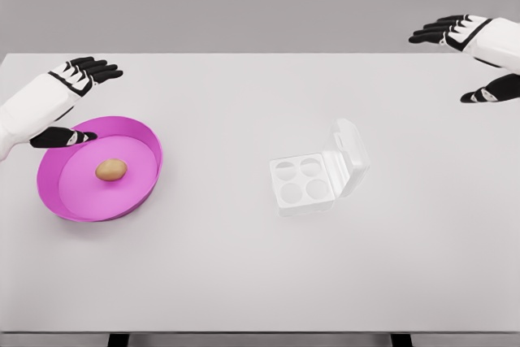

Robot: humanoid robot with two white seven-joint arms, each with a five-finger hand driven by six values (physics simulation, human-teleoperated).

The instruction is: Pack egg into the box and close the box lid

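A brown egg (111, 170) lies in the middle of a shallow magenta bowl (145, 140) at the left of the white table. A white egg box (305, 185) with four round cups sits right of centre, its lid (350, 158) standing raised on the right side. My left hand (75, 101) hovers just above and behind the bowl's far-left rim, fingers spread, thumb over the rim, holding nothing. My right hand (465, 61) floats at the far right near the table's back edge, well away from the box, fingers extended and holding nothing.
The white table (244, 274) fills the view against a grey backdrop. Its front edge runs along the bottom of the picture, with two dark legs showing below it.
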